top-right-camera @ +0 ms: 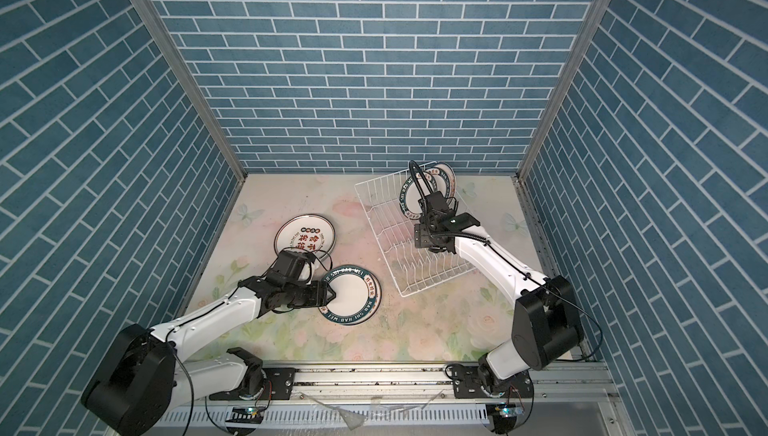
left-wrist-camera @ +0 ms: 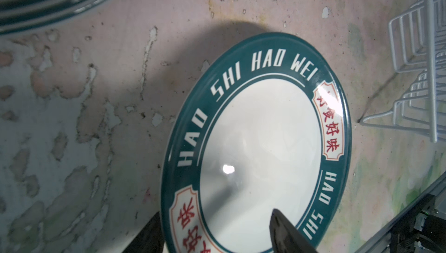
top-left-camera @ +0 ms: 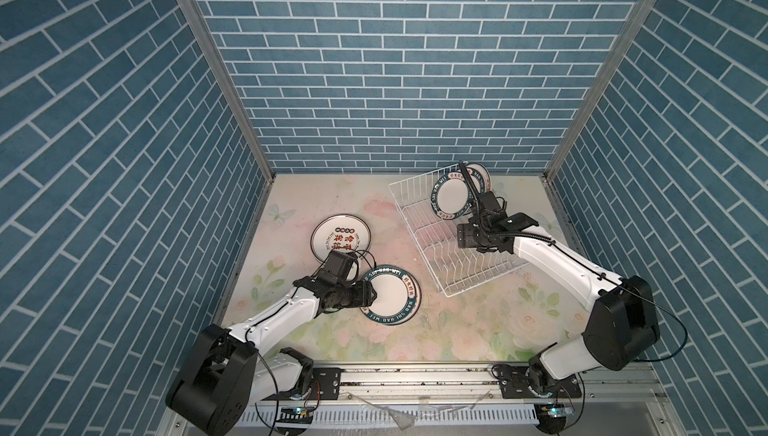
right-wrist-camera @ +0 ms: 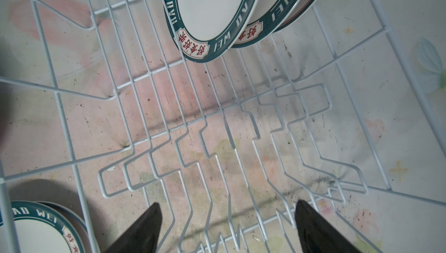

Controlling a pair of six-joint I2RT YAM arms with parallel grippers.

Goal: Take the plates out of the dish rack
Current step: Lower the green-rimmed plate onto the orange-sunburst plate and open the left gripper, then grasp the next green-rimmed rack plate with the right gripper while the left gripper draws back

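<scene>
**Right fingers spread over the rack, left fingers parted at a flat plate**

The dish rack (top-left-camera: 415, 209) sits askew at the far right of the floral tabletop (top-left-camera: 457, 330). At its far end at least two plates (top-left-camera: 453, 199) stand on edge between the prongs, their green lettered fronts turned toward the near left. The right gripper (right-wrist-camera: 226, 209) hangs over the rack's middle rows, on the near side of those plates. Its fingers are spread wide with only rack wire below them, and they touch no plate.

Left of the rack, near the middle of the table, a green-rimmed plate (top-left-camera: 392, 294) lies face up, apparently on another like it. The left gripper (left-wrist-camera: 214, 215) is at its left rim with the fingers parted, one over the white face and one outside the rim. That gap is far wider than the rim, so nothing is pinched. Just beyond, farther left, a stack of plates (top-left-camera: 338, 238) with red characters lies flat, partly hidden by the left wrist
</scene>
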